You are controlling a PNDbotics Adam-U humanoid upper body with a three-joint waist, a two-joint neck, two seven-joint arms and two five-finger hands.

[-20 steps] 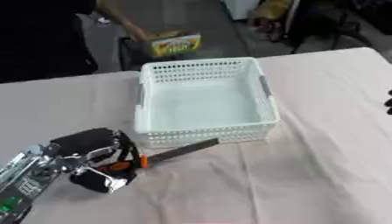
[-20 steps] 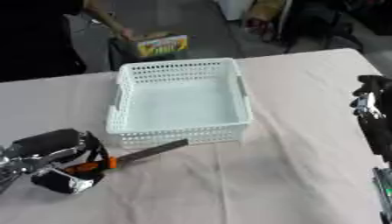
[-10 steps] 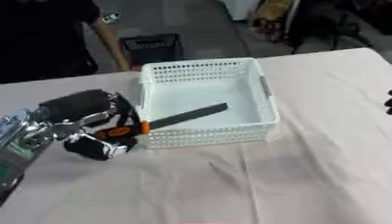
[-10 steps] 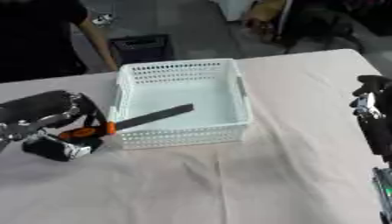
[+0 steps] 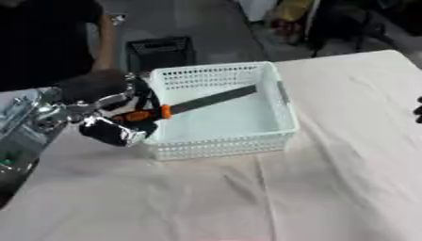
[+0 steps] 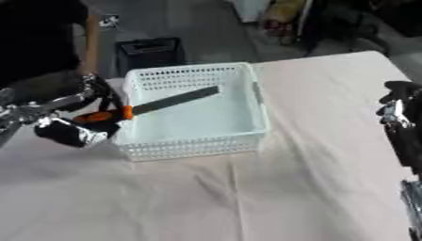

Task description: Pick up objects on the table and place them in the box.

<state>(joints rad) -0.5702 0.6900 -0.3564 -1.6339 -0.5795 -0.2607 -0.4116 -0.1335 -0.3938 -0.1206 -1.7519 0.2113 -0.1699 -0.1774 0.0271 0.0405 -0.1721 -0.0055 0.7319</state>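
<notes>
Left eye view: knife point(image 5: 194, 104) now raised over box point(image 5: 284, 104).

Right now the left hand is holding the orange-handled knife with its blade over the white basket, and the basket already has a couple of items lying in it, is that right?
Not quite. The left hand does hold the knife by its orange handle, blade out over the white basket, but the basket holds nothing yet: the left eye view shows its floor bare beneath the blade.
</notes>
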